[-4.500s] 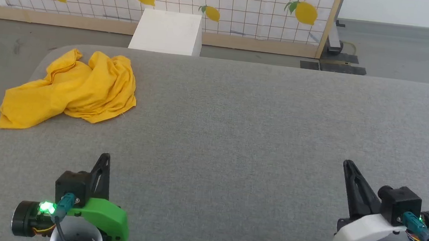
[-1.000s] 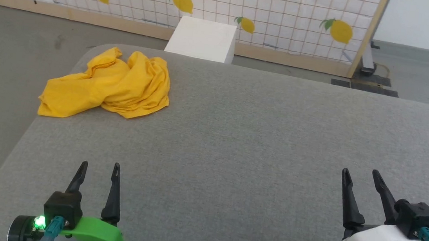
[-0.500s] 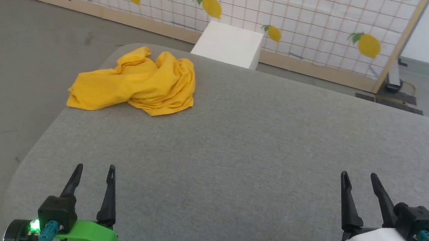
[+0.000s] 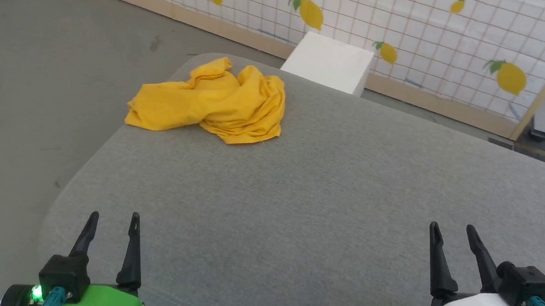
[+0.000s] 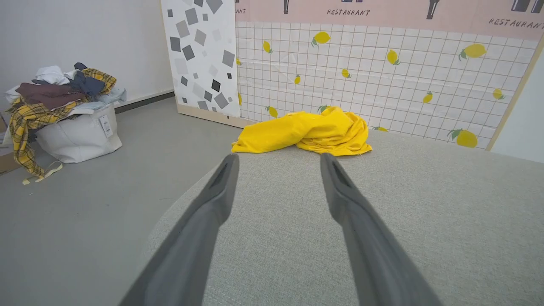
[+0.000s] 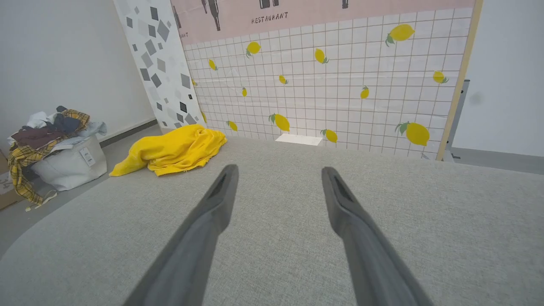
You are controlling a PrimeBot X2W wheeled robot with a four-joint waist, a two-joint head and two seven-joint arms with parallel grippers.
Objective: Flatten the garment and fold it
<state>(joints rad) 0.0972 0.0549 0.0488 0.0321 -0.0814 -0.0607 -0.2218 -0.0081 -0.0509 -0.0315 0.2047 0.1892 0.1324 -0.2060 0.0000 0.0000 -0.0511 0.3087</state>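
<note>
Grey padded surface [image 4: 298, 200] carries the garment [image 4: 212, 100], crumpled at its far left corner, long axis apparently along the far edge. At the near edge the left gripper [image 4: 114, 214], the closer, and the right gripper [image 4: 452, 226] gape empty.

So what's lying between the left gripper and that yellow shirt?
Nothing: just bare grey padding from the open left gripper to the crumpled yellow shirt, seen in the head and left wrist views.

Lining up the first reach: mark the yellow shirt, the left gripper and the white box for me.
yellow shirt [image 4: 217, 100], head view, middle of the crumpled heap.
left gripper [image 4: 114, 215], head view, midway between its open fingertips.
white box [image 4: 331, 61], head view, its top face.
</note>
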